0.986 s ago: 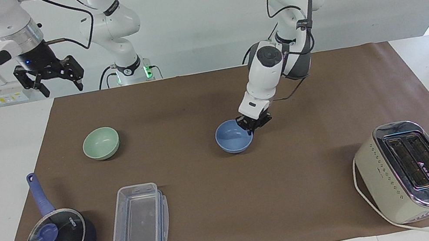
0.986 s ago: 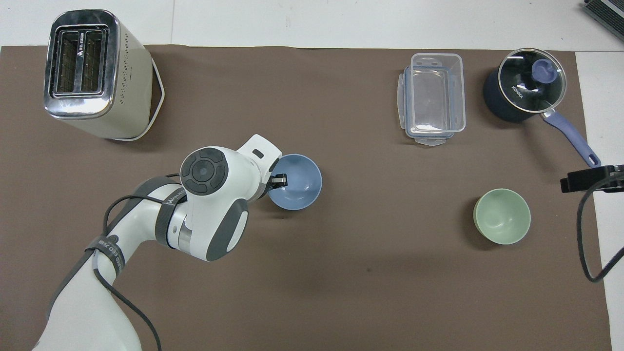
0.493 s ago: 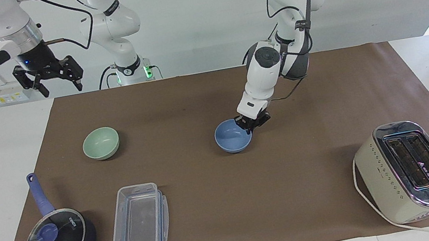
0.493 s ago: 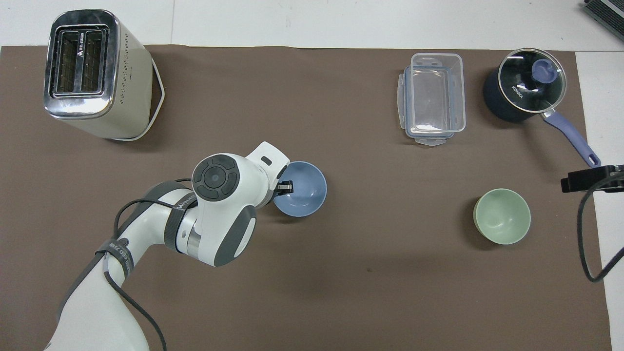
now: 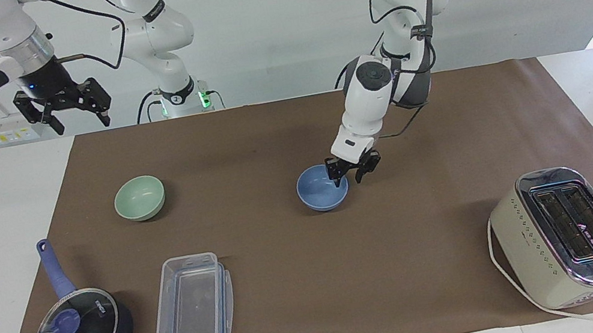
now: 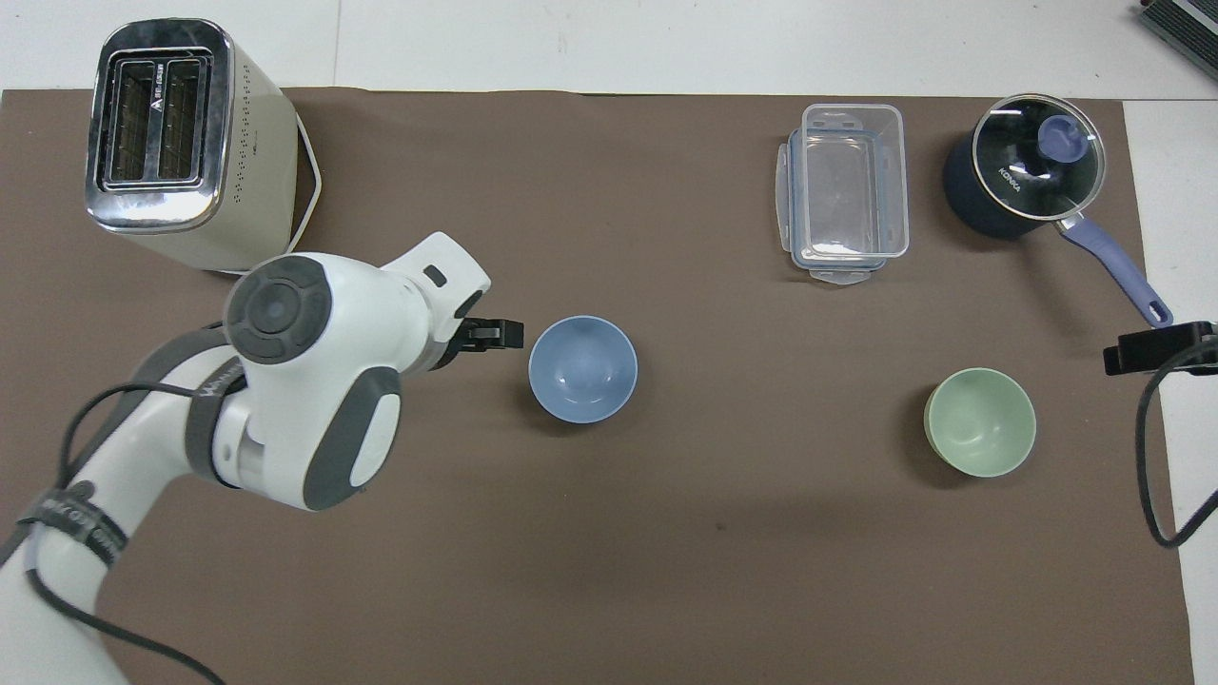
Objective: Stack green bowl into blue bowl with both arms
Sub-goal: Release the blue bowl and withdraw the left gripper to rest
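The blue bowl (image 5: 320, 191) (image 6: 582, 369) sits upright on the brown mat near the table's middle. My left gripper (image 5: 349, 177) (image 6: 500, 334) hangs open just above the bowl's edge on the side toward the left arm's end, holding nothing. The green bowl (image 5: 139, 198) (image 6: 980, 422) stands alone on the mat toward the right arm's end. My right gripper (image 5: 64, 113) (image 6: 1156, 347) waits open and empty, raised high over the table's edge at that end.
A cream toaster (image 5: 565, 235) (image 6: 181, 143) stands at the left arm's end, farther from the robots than the bowls. A clear lidded container (image 5: 193, 310) (image 6: 847, 190) and a dark blue saucepan (image 5: 81, 329) (image 6: 1023, 176) with glass lid lie farther out than the green bowl.
My left gripper has opened, let go of the blue bowl's rim and lifted off it. The bowl rests a little closer to the right arm's end. The right gripper stayed in place.
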`<state>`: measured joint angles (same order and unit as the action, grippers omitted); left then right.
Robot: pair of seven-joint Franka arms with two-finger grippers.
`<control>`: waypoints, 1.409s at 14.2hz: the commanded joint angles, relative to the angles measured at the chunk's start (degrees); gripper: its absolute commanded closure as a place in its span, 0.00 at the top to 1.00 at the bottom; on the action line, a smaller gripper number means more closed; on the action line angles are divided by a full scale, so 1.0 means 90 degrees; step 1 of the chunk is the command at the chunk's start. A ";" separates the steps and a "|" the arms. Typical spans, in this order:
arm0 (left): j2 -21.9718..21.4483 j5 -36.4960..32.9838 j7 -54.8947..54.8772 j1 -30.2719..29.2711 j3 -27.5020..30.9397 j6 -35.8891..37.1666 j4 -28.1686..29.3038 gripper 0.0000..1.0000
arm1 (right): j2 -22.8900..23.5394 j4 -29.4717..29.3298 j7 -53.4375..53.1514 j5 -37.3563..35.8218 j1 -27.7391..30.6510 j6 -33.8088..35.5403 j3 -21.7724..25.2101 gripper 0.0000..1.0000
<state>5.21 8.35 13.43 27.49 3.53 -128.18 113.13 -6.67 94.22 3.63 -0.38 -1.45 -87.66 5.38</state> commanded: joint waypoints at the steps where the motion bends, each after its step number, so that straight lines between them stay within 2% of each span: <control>1: -0.0403 -0.0253 -0.0873 -0.0630 -0.0051 0.1123 -0.0497 1.00 | 0.0019 -0.0011 0.0085 0.0003 0.0024 -0.0065 -0.0002 1.00; 5: -0.0462 -0.0293 -0.1715 -0.1431 -0.0041 0.2463 -0.1582 1.00 | 0.0018 -0.0010 0.0085 0.0003 0.0024 -0.0075 -0.0002 1.00; 12: -0.0384 -0.0381 -0.2400 -0.2555 -0.0022 0.3713 -0.2774 1.00 | 0.0018 -0.0010 0.0085 0.0003 0.0024 -0.0065 -0.0002 1.00; 17: -0.0130 -0.0391 -0.2459 -0.2625 -0.0041 0.4348 -0.3379 1.00 | -0.0011 0.0125 0.0085 0.0003 0.0024 -0.0259 -0.0002 1.00; 20: -0.0266 -0.0400 -0.2449 -0.2567 -0.0051 0.4729 -0.3186 1.00 | -0.0011 0.0603 0.0124 0.0003 0.0073 -0.0708 0.0008 1.00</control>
<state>2.55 5.81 -8.30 4.52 3.55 -89.39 85.49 -6.50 96.14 3.63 -0.38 -1.35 -91.20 5.42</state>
